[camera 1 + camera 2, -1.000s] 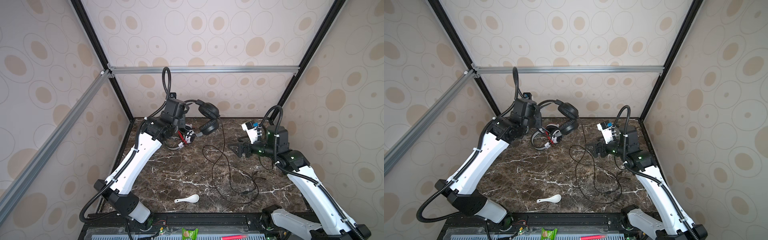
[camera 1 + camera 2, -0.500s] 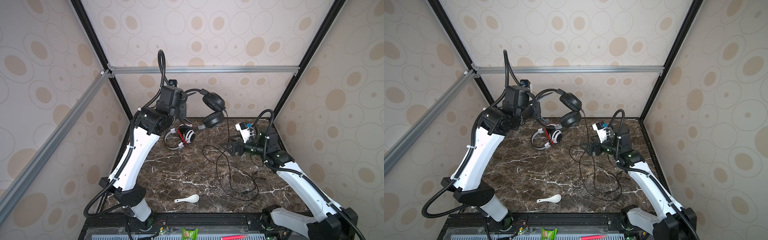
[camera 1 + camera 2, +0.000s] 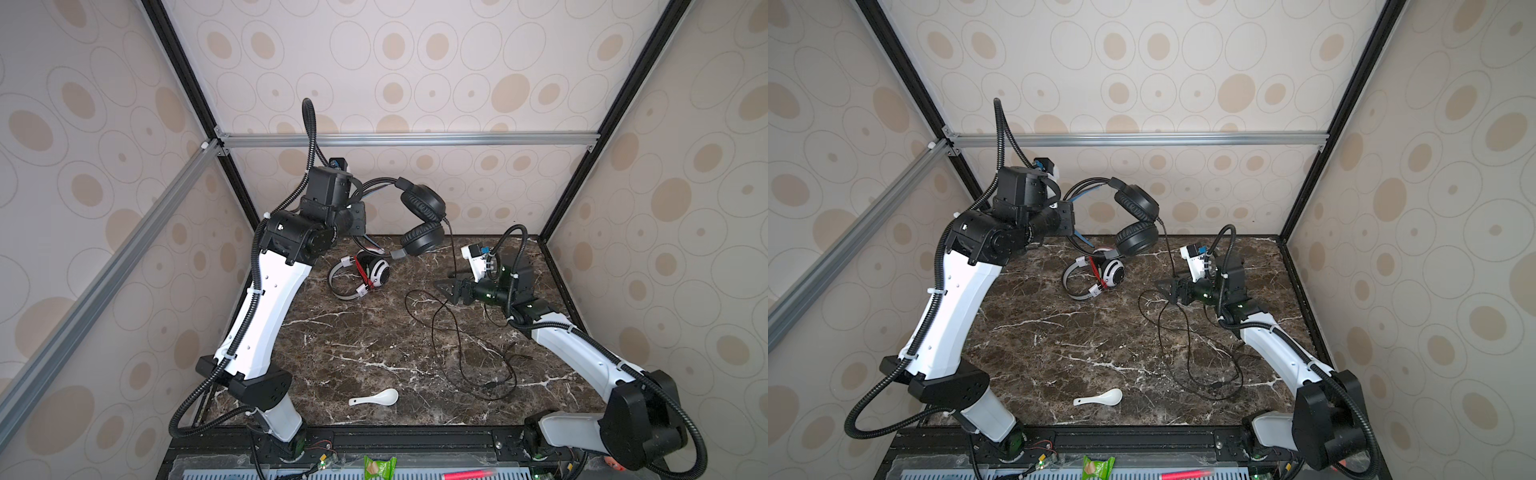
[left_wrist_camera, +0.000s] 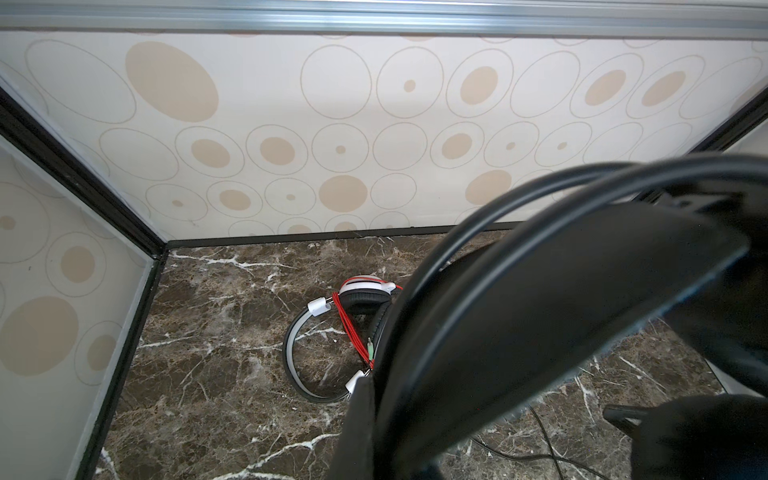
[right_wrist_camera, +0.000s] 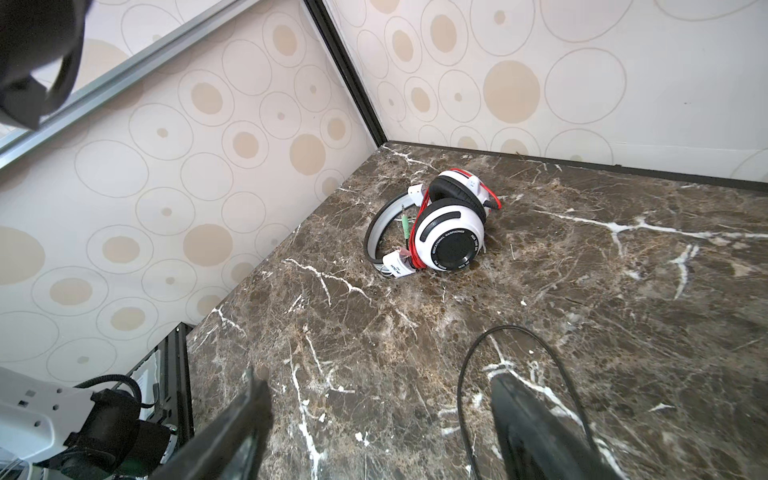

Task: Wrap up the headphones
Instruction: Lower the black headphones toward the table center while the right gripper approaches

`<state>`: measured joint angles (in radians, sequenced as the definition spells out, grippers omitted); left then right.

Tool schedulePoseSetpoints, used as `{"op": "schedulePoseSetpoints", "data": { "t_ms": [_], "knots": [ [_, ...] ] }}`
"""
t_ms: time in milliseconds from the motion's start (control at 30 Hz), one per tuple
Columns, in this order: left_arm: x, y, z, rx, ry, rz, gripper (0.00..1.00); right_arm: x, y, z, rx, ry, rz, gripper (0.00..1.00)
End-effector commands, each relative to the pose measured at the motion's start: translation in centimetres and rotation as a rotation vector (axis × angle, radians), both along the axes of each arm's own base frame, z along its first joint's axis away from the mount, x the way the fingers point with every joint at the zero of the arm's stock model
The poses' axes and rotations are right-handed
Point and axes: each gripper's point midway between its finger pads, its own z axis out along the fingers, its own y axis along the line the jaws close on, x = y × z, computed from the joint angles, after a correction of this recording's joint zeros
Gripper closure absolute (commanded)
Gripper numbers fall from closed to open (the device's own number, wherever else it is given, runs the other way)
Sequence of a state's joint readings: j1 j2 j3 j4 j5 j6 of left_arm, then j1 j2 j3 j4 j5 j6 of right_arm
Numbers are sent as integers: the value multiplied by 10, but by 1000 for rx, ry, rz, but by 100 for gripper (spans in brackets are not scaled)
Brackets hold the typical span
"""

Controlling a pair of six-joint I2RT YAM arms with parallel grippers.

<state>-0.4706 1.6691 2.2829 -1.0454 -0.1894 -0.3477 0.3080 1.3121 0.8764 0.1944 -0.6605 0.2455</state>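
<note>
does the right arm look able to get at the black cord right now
Likely yes: the right end effector is open and the black cord loops loose right beside one of its fingers, with nothing lying between them.

- black headset [image 3: 420,220] is hanging up in the air, with its black cord [image 3: 459,345] trailing down in loose loops
- white headset [image 3: 377,271] is lying on its side just below, with its red cord [image 3: 362,271] wound round it

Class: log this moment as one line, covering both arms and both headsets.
left gripper: jaws shut on black headset, in air | right gripper: jaws open by black cord loose on table | white headset: wrapped, on table
</note>
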Motion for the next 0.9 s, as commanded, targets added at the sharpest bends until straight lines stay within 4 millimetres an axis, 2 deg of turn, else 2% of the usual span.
{"op": "schedulePoseSetpoints", "data": {
  "t_ms": [0,100,333,500,600,700,867],
  "knots": [
    [-3,3,41,-137,-96,-17,100,2,6,-1,42,-32,29,18],
    [1,4,40,-158,-90,-20,100,3,9,-10,44,-21,46,27],
    [10,19,35,-184,-76,18,100,5,7,-13,23,-19,29,75],
    [16,31,29,-181,-73,63,100,-1,-9,-14,-74,-15,-38,98],
    [20,33,20,-162,-67,74,100,-7,-26,-15,-207,-13,-95,100],
    [25,34,12,-133,-63,79,100,-17,-41,-6,-405,-65,-114,100],
    [28,39,-2,-66,-54,87,100,-25,-60,33,-626,-189,-146,100]
  ]
}}
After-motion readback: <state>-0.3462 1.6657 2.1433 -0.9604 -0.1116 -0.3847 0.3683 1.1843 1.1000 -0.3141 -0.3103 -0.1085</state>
